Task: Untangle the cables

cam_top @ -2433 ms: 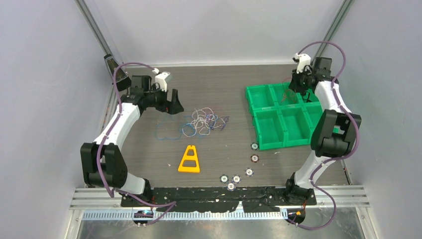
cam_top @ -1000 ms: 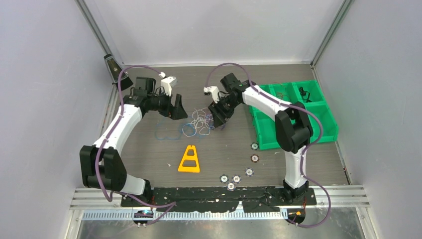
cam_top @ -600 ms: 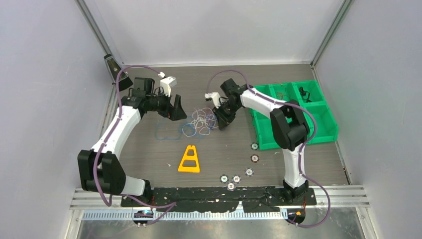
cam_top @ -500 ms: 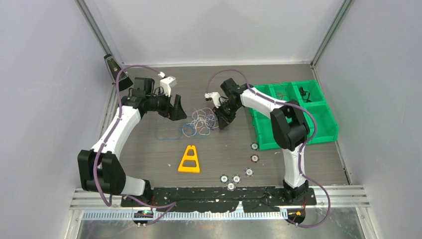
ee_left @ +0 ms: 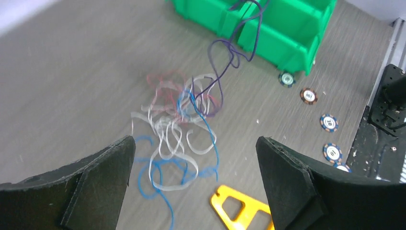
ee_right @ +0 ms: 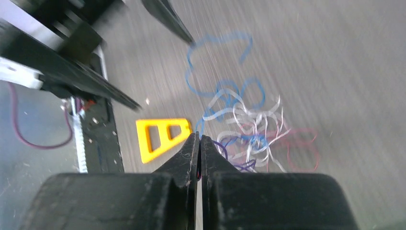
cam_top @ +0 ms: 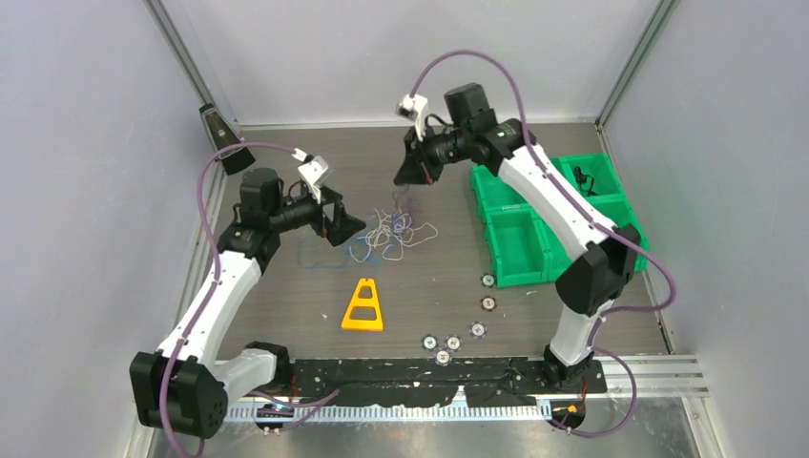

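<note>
The cables point(cam_top: 391, 232) lie as a loose bundle of white, blue and red strands in the middle of the table. A thin purple cable point(cam_top: 401, 198) rises from the bundle up to my right gripper point(cam_top: 406, 178), which is shut on it and held well above the table. In the right wrist view the shut gripper point(ee_right: 198, 137) hangs over the bundle point(ee_right: 249, 129). My left gripper point(cam_top: 348, 225) is open and empty just left of the bundle. In the left wrist view the bundle point(ee_left: 174, 127) lies beyond the open gripper point(ee_left: 195, 141), and the purple cable point(ee_left: 229, 52) climbs out of the top.
A green bin tray point(cam_top: 539, 250) stands to the right of the bundle. A yellow triangular piece point(cam_top: 363, 306) lies in front of it. Several poker chips point(cam_top: 488, 303) are scattered at the front right. A loose blue loop point(cam_top: 315, 256) lies to the left.
My right gripper has moved left from the green tray to the bundle and risen, drawing the purple cable up with it. My left gripper has shifted a little towards the bundle. The bundle has spread slightly.
</note>
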Controlling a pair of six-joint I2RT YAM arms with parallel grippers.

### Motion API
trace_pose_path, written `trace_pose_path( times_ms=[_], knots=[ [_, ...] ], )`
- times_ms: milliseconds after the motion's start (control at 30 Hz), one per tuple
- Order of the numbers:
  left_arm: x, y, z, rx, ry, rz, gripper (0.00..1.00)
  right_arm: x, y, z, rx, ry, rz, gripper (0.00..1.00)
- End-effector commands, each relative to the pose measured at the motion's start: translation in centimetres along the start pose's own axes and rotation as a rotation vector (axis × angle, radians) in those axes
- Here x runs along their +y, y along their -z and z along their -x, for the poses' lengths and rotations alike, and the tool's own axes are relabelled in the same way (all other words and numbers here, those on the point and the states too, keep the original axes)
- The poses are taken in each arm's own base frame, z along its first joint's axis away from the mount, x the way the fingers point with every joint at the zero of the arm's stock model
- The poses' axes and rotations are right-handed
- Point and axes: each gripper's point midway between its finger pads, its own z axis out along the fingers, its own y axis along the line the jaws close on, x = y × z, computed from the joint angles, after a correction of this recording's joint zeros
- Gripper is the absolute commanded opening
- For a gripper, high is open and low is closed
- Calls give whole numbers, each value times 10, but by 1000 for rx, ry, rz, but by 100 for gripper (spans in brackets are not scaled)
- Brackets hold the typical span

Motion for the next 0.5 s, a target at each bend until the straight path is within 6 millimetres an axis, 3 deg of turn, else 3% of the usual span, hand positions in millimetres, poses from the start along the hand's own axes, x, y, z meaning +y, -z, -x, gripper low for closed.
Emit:
trace_pose_path(
  times_ms=[0, 133, 233, 300, 367, 467],
  knots=[
    [-22, -9, 82, -278, -283, -35, 99, 60, 49, 90, -250, 89, 109, 5],
    [-31, -24, 125, -383, -306, -1, 100, 81, 64, 126, -341, 83, 148, 6],
    [-31, -42, 135, -408, -298, -1, 98, 97, 76, 150, -409, 87, 179, 6],
    [-28, -58, 130, -382, -275, -13, 85, 108, 89, 173, -483, 107, 199, 5],
    [-19, -72, 109, -327, -185, -14, 71, 116, 102, 191, -529, 107, 203, 5],
    [-1, -81, 46, -200, -96, 10, 64, 123, 131, 218, -615, 140, 169, 5]
  ],
)
